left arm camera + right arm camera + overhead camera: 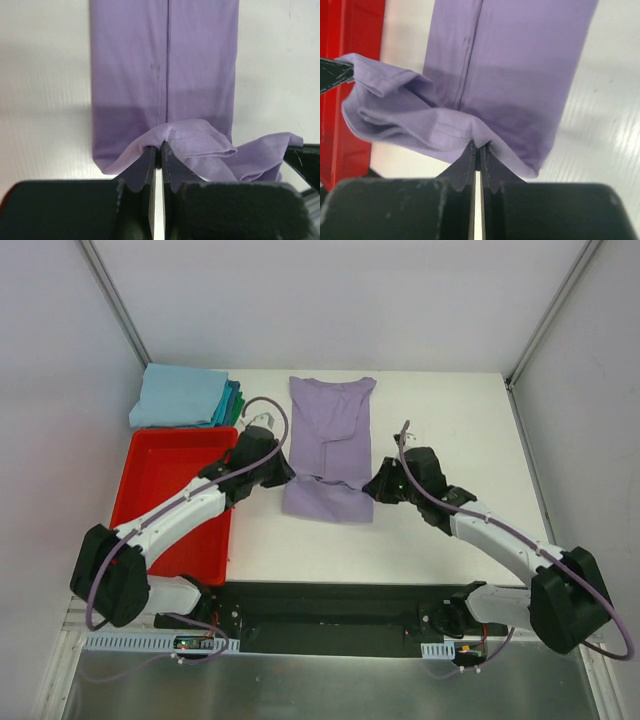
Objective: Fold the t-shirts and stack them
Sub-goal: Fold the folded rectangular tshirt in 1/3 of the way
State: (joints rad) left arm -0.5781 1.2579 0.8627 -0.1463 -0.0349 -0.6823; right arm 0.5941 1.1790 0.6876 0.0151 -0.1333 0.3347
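Observation:
The lavender t-shirt lies on the white table, folded lengthwise into a long strip with its collar at the far end. My left gripper is shut on the near left corner of its hem. My right gripper is shut on the near right corner. Both corners are lifted off the table and the hem sags between them. A stack of folded shirts, light blue on top with teal and green edges below, sits at the far left.
A red plastic bin stands left of the lavender shirt, under my left arm; its wall shows in the right wrist view. White walls close in the table on three sides. A black base plate runs along the near edge.

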